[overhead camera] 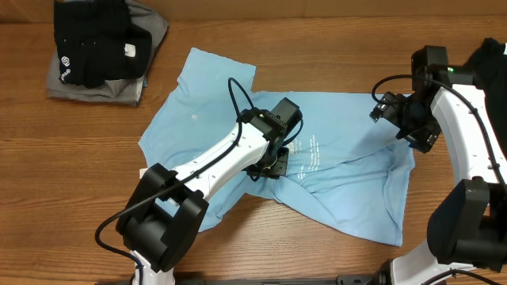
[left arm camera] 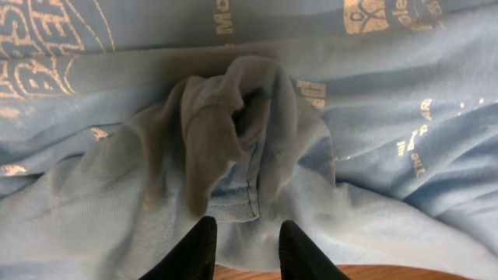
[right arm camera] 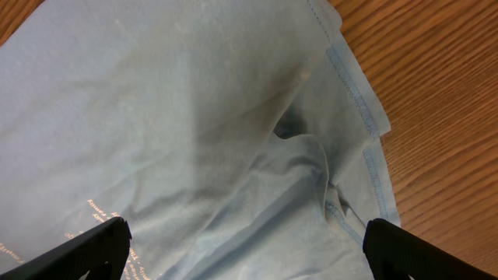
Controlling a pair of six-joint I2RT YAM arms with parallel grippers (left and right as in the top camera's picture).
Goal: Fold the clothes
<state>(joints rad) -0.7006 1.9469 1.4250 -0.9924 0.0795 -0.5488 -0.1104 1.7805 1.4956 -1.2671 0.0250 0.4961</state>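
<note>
A light blue T-shirt [overhead camera: 341, 119] is spread, rumpled and not yet folded, across the middle of the wooden table [overhead camera: 317, 47]. One sleeve is pointed toward the far left, and the lower part is draped toward the near right edge. White lettering [overhead camera: 313, 150] is seen on the cloth near the centre.

The left gripper [left arm camera: 245, 233] is held low over the middle of the shirt. In the left wrist view its two dark fingers [left arm camera: 204, 250] are parted by a narrow gap. Only cloth lying beneath is seen through that gap, and nothing is gripped. A raised bunch of fabric [left arm camera: 233, 132] is gathered just ahead of the fingertips, apart from them.

The right gripper [right arm camera: 245, 233] is poised above the shirt's right side, near its stitched hem [right arm camera: 366, 117]. Its jaws are spread to their widest, and nothing is held between them. Bare wood is seen beyond the hem.

At the far left corner of the table, well apart from the shirt, a black garment [overhead camera: 99, 43] is laid on top of a folded grey garment [overhead camera: 95, 89].
</note>
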